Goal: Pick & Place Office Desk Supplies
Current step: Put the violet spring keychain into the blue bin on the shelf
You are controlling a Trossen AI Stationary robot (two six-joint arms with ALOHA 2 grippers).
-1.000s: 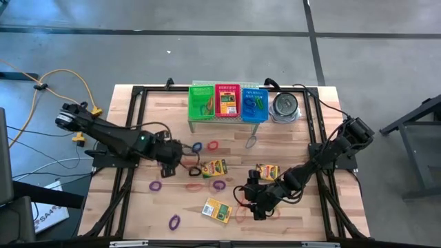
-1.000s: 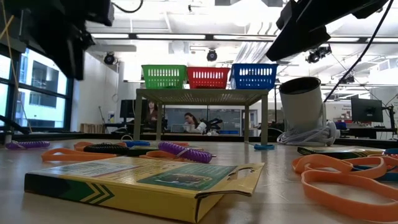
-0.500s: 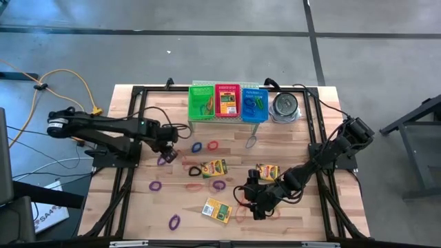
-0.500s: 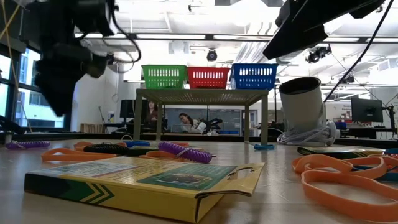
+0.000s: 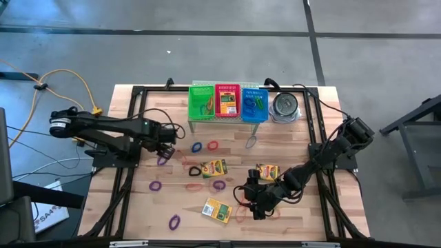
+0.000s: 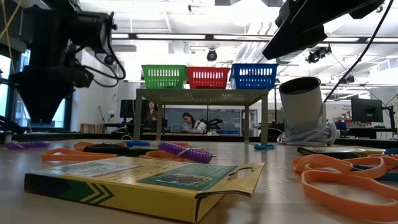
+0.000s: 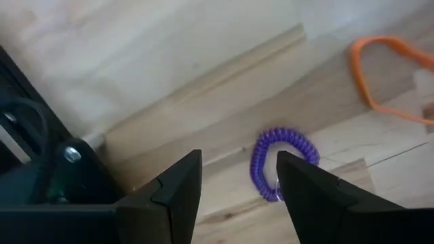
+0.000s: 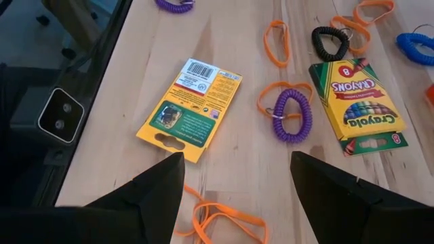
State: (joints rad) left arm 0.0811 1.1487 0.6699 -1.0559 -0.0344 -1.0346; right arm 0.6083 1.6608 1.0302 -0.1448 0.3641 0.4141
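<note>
Left gripper [image 7: 234, 196] hangs above a purple coiled band [image 7: 281, 163] on the table [image 5: 138, 200], fingers parted and empty; right gripper [image 8: 234, 196] hangs with fingers spread wide, empty, over a face-down crayon box [image 8: 190, 108]; a second crayon box [image 8: 356, 105] lies face-up near another purple band [image 8: 293, 116]; orange loops [image 8: 217, 220] lie just beside the right gripper.

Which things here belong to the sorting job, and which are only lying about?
Job: crayon boxes; coil loops, e.g. purple; orange bands; baskets; left gripper; right gripper.

Lying about: tin; yellow cable.
</note>
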